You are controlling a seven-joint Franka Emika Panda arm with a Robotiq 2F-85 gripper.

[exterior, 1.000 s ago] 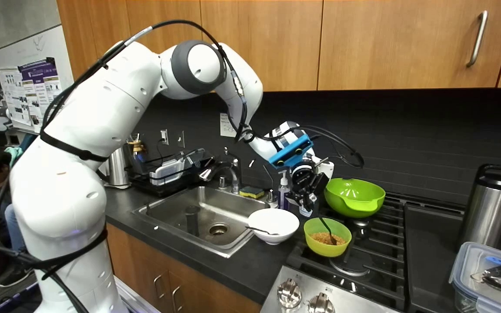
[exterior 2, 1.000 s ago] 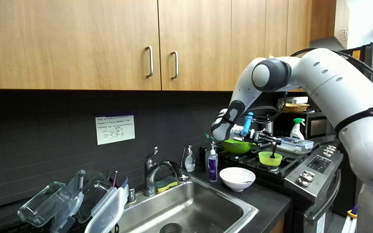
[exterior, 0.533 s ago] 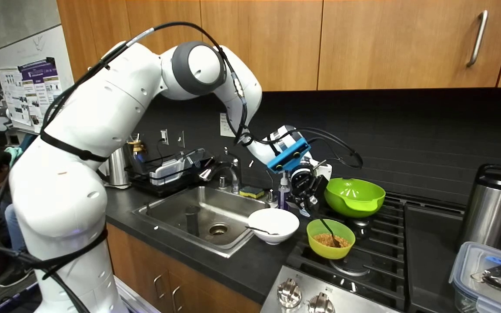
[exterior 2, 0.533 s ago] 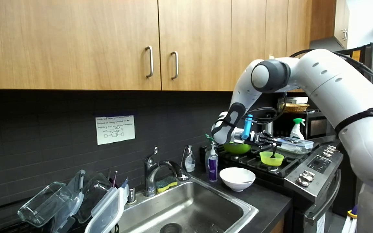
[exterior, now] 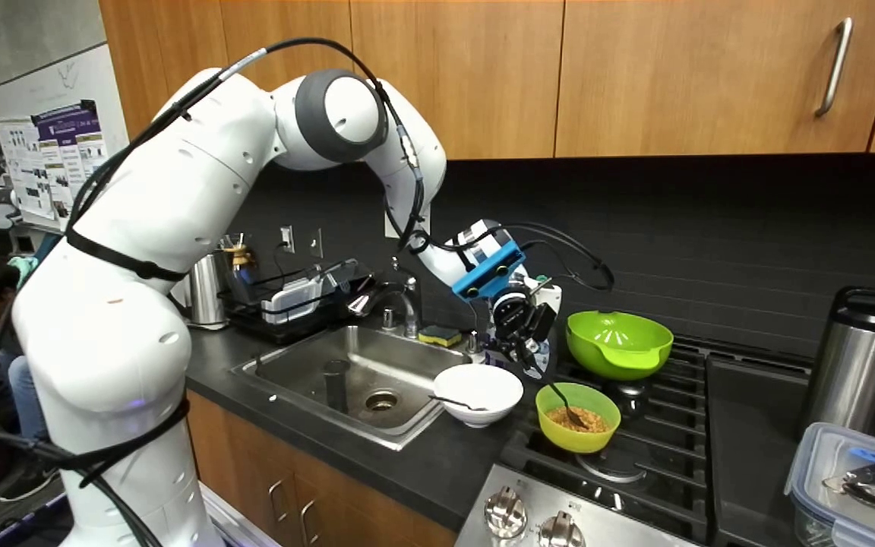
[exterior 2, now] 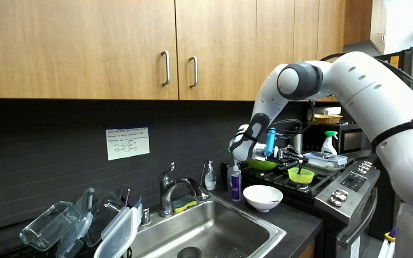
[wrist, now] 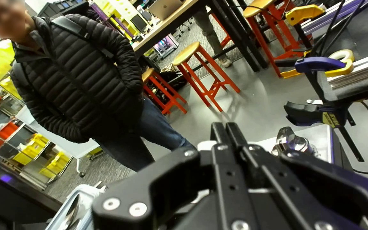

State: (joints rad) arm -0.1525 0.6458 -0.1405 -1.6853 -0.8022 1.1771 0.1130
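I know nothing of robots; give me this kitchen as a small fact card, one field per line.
Machine: white robot arm
Held: black spoon, apparently, in the shut gripper
Spoon's lower end: inside a yellow-green bowl holding golden-brown grainy food
Bowl stands on: the stove
Also on stove: larger green bowl
Between stove and sink: white bowl on the counter
Wrist view also shows: person in a black puffer jacket

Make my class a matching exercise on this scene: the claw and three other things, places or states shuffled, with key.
Things
1. claw
2. yellow-green bowl
3. white bowl
4. sponge

Places or states
A. on the counter between sink and stove
B. closed on a black spoon
C. beside the faucet
D. on the stove, grains inside

Pairs: 1-B, 2-D, 3-A, 4-C
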